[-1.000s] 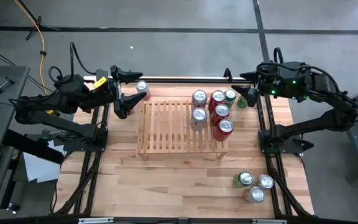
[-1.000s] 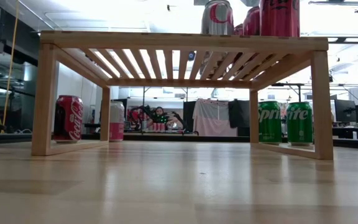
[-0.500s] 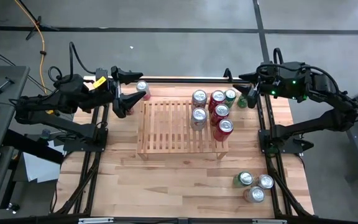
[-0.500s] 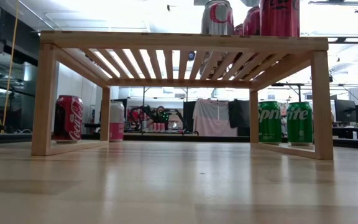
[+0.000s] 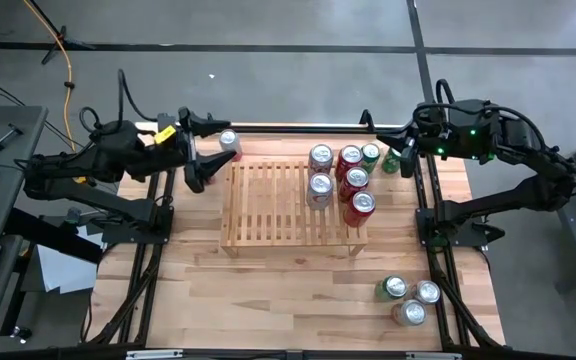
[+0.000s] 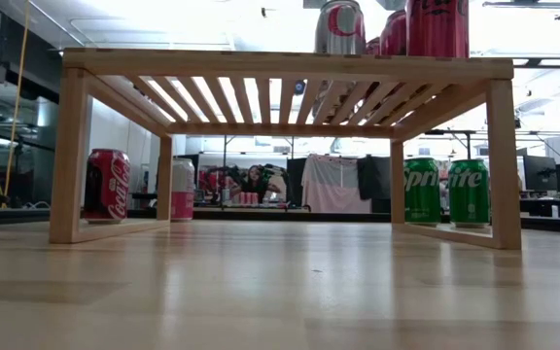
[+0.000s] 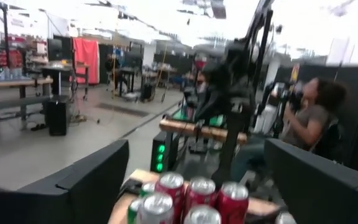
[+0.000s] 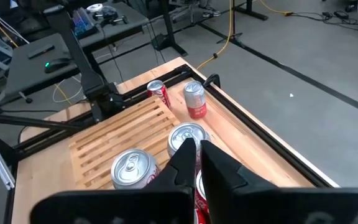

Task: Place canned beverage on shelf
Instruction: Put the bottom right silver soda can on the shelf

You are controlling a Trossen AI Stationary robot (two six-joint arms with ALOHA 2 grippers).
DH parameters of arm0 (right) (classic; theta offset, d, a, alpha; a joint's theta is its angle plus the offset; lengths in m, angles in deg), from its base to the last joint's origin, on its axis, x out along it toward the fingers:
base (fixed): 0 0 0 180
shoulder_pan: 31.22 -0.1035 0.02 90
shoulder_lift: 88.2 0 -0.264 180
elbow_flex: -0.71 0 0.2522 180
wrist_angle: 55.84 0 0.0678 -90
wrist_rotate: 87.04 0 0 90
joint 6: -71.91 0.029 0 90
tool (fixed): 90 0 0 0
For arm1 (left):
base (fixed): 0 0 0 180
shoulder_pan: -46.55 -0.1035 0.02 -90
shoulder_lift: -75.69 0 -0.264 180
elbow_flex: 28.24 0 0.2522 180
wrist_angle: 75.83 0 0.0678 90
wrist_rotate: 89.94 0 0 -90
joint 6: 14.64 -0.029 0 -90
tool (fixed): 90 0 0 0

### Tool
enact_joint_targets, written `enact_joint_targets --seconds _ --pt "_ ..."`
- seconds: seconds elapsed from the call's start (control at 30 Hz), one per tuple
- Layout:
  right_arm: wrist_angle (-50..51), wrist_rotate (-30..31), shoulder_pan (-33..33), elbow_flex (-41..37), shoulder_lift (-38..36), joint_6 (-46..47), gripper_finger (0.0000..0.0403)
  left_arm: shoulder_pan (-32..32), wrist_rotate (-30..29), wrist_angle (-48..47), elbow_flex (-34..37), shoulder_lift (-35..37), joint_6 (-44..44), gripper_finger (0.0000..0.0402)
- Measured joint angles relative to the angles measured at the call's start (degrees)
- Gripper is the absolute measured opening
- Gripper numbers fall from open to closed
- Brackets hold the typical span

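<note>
While its two dark fingers (image 8: pixel 188 158) were pressed together with nothing between them, the right gripper (image 5: pixel 405 152) hung above the table's far right corner, just past the shelf's end, beside the green can (image 5: pixel 390 163) standing on the table there. The left gripper (image 5: pixel 205 160) sat at the far left corner with its jaws spread wide and empty; in its wrist view the fingers (image 7: pixel 86 180) stood well apart, framing the cans ahead. Near it, on the table by the shelf's far left corner, stood a red can (image 5: pixel 198 172) and a pink-and-white can (image 5: pixel 230 143).

The shelf (image 5: pixel 273 205), a low slatted rack of light wood, stood in the middle of the table (image 5: pixel 288 290). Five cans clustered on its right end: two silver-topped ones (image 5: pixel 320 156) and three red ones (image 5: pixel 359 205). Three more cans (image 5: pixel 408 298) were grouped near the table's front right corner, well apart from the shelf. Beyond the table, a person (image 7: pixel 309 118) sat in the room.
</note>
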Motion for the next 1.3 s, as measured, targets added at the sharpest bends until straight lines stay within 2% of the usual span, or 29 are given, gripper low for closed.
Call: enact_joint_targets --seconds 0.07,0.13,0.27,0.3,0.33,0.63,0.87,1.0,1.13,1.3 --pt "0.0 0.0 0.0 0.0 0.0 0.0 0.0002 0.0 -0.1 -2.5 0.0 0.0 0.1 0.0309" --pt "0.0 0.0 0.0 0.0 0.0 -0.2 0.0003 0.0 -1.3 -5.1 0.0 0.0 0.4 0.0243" --pt "0.0 0.0 0.0 0.0 0.0 -0.5 0.0001 0.0 -3.1 -9.8 0.0 0.1 0.4 0.0058" --pt "0.0 0.0 0.0 0.0 0.0 -0.5 0.0001 0.0 -3.2 -10.5 0.1 0.3 0.4 0.003" --pt "0.0 0.0 0.0 0.0 0.0 -0.5 0.0001 -0.1 -3.6 -10.6 0.3 0.4 0.4 0.002" --pt "0.1 0.0 0.0 0.0 0.0 -1.4 0.0 -0.2 -3.9 -4.4 6.8 3.9 1.4 0.0002" --pt "0.1 -0.1 0.0 0.0 0.0 -1.6 0.0 -0.2 -4.3 -4.5 6.9 4.3 1.4 0.0004" --pt "-0.3 -3.3 0.0 0.0 0.0 -1.1 0.0008 -0.2 -4.7 -5.7 6.9 3.9 1.4 0.0001" --pt "0.0 -7.9 0.0 1.2 0.3 -0.1 0.0058 -0.2 -4.7 -5.5 6.9 3.7 1.4 0.0001" --pt "2.8 -7.9 0.0 3.2 1.4 0.7 0.0181 -0.2 -5.2 -5.6 7.0 3.6 1.6 0.0001"
